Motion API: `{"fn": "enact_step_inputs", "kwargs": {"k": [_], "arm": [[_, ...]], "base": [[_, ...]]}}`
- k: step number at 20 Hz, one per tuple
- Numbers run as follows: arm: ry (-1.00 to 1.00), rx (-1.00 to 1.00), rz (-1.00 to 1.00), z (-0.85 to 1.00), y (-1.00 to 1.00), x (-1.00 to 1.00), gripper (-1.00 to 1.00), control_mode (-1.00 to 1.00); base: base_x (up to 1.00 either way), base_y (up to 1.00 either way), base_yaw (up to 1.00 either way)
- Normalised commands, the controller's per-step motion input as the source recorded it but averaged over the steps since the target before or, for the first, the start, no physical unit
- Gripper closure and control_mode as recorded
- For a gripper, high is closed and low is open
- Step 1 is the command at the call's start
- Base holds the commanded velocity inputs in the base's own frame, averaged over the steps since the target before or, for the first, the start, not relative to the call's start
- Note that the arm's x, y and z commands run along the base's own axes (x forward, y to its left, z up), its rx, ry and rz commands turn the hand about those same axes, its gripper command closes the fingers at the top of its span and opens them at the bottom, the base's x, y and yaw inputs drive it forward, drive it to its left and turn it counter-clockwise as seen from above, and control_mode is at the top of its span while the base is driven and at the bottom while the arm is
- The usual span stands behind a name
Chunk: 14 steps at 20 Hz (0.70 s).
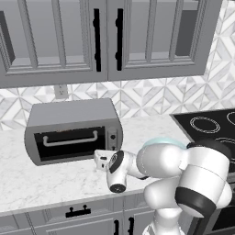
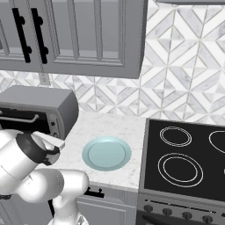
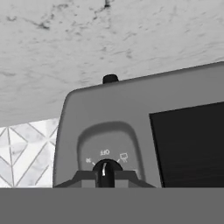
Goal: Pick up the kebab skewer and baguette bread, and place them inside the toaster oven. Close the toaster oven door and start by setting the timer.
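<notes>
Left base view, from left to right: the oven [image 1: 69,131] stands on the counter [image 1: 46,179] against the backsplash [image 1: 151,94], under the cabinets [image 1: 105,36]. Its door [image 1: 69,143] is shut, the bar handle [image 1: 69,140] lying across the dark glass, which hides the interior; whether skewer and bread lie inside cannot be told, though neither lies on the visible counter. At the oven's right end is the control panel [image 1: 112,136], and the arm [image 1: 183,179] reaches in from the right so that its hand meets this panel head-on. Beyond the arm, the cooktop [image 1: 211,126] occupies the right edge.

Right base view, from left to right: the oven's right end, then a pale blue plate [image 2: 107,153] lying bare on the counter, then the cooktop.

Hand view (rolled upside down, so the counter appears at the top): the backsplash at left, then the panel's timer knob [image 3: 104,170] with its "OFF" mark, then the dark door glass at right. The gripper [image 3: 104,178] is closed on the knob, its fingertips [image 3: 85,178] flanking the knob's ridge. This pinch suits a twist about the knob's axis, which explains the straight-on approach. With the door closed, the step in hand appears to be the last one, setting the timer; the pointer seems near "OFF", so the turn is probably not yet made.
</notes>
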Motion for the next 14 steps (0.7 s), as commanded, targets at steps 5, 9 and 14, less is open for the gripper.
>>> {"fn": "enact_step_inputs", "kwargs": {"k": [5,9,14], "arm": [[-0.02,0.22,0.0,0.0,0.0,0.05,1.0,-1.0],[0.0,0.23,0.0,0.0,0.0,0.1,1.0,-1.0],[0.0,0.23,0.0,0.0,0.0,0.13,1.0,-1.0]], "base": [[0.0,0.0,0.0],[0.0,0.0,0.0],[0.0,0.0,0.0]]}}
